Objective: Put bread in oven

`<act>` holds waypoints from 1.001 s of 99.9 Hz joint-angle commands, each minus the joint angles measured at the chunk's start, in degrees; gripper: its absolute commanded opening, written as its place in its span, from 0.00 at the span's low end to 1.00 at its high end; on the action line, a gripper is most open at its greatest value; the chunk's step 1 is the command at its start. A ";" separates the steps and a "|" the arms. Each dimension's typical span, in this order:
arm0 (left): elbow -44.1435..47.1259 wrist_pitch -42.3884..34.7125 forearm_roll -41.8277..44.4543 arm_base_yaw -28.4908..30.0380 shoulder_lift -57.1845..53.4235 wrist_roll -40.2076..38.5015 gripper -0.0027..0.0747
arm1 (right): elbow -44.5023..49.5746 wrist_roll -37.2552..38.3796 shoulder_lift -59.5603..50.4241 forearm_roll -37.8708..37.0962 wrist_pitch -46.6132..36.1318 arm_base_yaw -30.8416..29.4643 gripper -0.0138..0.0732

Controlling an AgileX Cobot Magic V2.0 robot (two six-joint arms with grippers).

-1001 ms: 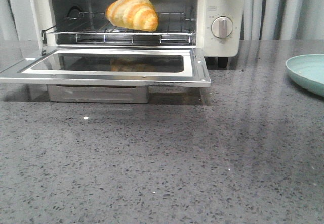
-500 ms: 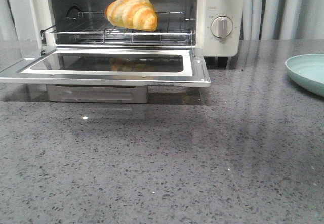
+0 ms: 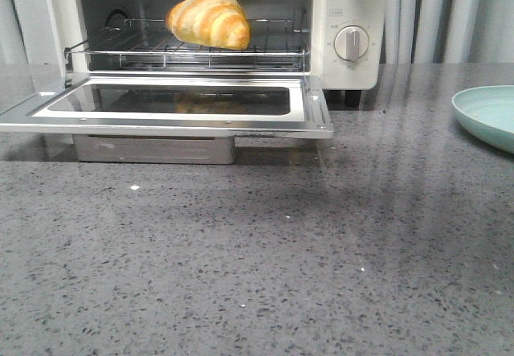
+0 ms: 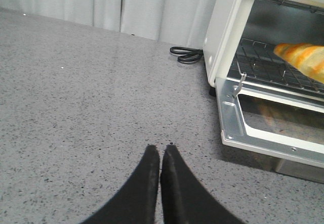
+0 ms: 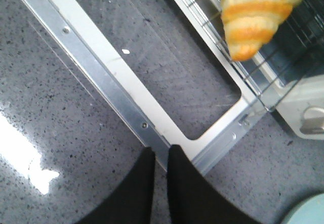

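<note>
The bread (image 3: pixel 209 20), a golden-brown striped croissant, lies on the wire rack (image 3: pixel 185 55) inside the cream-white oven (image 3: pixel 325 59). The glass door (image 3: pixel 309 116) is dropped open and flat. Neither gripper shows in the front view. My left gripper (image 4: pixel 160 148) is shut and empty, over the counter beside the oven's left side. The bread (image 4: pixel 304 57) shows in its view on the rack. My right gripper (image 5: pixel 161 150) is empty with its fingers nearly together, above the front edge of the open door (image 5: pixel 126 107). The bread (image 5: pixel 255 16) lies beyond it.
A pale green plate (image 3: pixel 490 115) sits on the grey speckled counter at the right, and its rim shows in the right wrist view (image 5: pixel 309 211). A coiled black cable (image 4: pixel 185 56) lies behind the oven's left side. Two knobs (image 3: pixel 351 42) face forward. Curtains hang behind.
A dark gripper part that showed at the top left of the oven opening half a second ago has left the front view. The bread and rack sit as before.
</note>
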 commanded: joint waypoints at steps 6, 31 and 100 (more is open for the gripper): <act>-1.49 -5.91 -1.41 0.05 -1.54 -0.32 0.01 | 4.68 3.70 -8.13 -3.19 3.26 -0.30 0.20; -0.81 -10.94 -0.67 0.05 -1.54 4.96 0.01 | 15.55 10.35 -19.65 -8.31 3.15 -0.30 0.20; 10.03 -17.55 -1.86 0.05 -1.54 5.73 0.01 | 41.99 27.34 -53.25 -17.77 0.33 -0.30 0.09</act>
